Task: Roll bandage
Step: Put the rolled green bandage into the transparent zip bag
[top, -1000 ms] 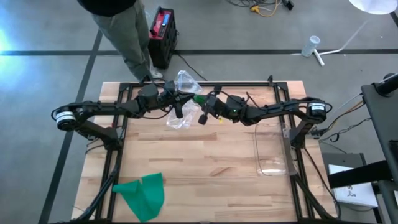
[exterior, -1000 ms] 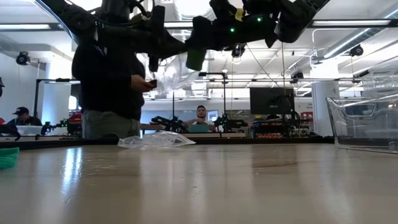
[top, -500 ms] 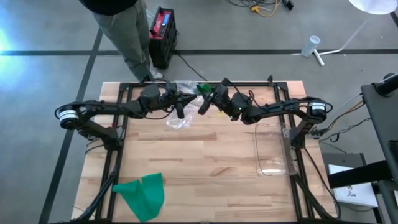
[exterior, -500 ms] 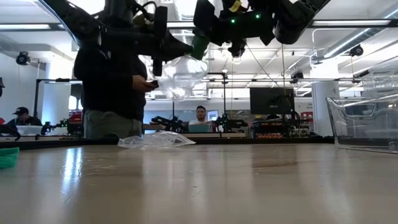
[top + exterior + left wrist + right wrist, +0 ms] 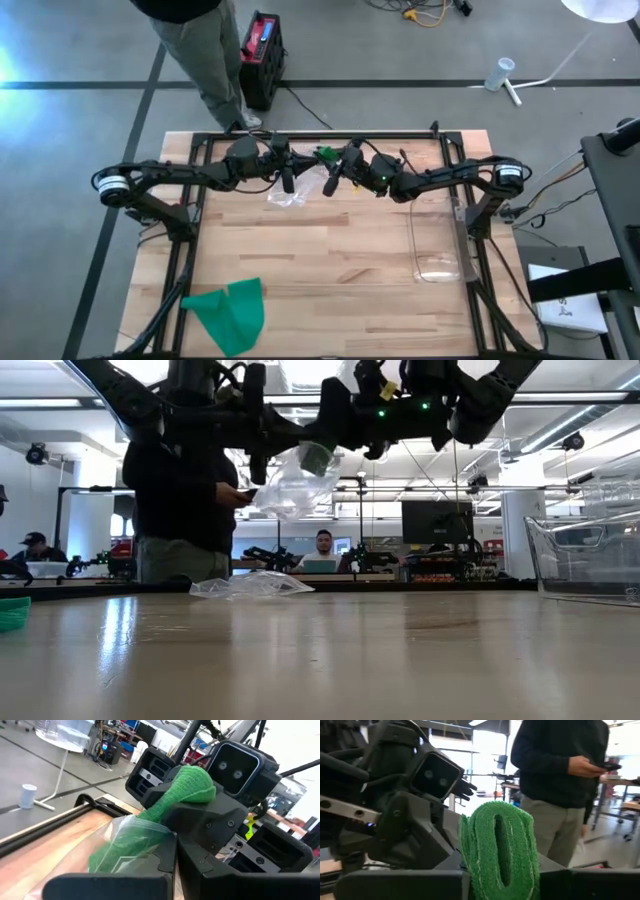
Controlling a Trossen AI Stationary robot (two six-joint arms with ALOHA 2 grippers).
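Observation:
High over the table's far middle, my two grippers meet. My right gripper [image 5: 331,176] is shut on a green bandage roll [image 5: 500,840], also seen in the high view [image 5: 325,154] and the low view [image 5: 317,457]. My left gripper [image 5: 287,175] is shut on a clear plastic bag [image 5: 288,487] that hangs beside the roll. In the left wrist view, one end of the roll [image 5: 187,787] sticks out of the bag [image 5: 127,845] while the other end shows green through it. My left gripper pinches the clear bag near its open edge [image 5: 147,827], coming level from the table's left. Its own fingers hide the exact spot. The bag hangs slack below them, clear of the table. My right gripper pinches the green roll across its sides [image 5: 495,875], squashing it into an oval. The fingers come about level from the table's right. The roll is lifted clear, one end in the bag.
A second clear bag [image 5: 287,196] lies on the table under the grippers. A green cloth [image 5: 232,312] lies at the near left corner. A clear bin [image 5: 438,245] stands at the right. A person [image 5: 195,45] stands beyond the far edge.
My right gripper has rolled about its own axis with the green roll, gone up and toward the far edge, then come back to about where it was. The hanging bag has bunched up closer to the roll. My left wrist has rolled slightly in place.

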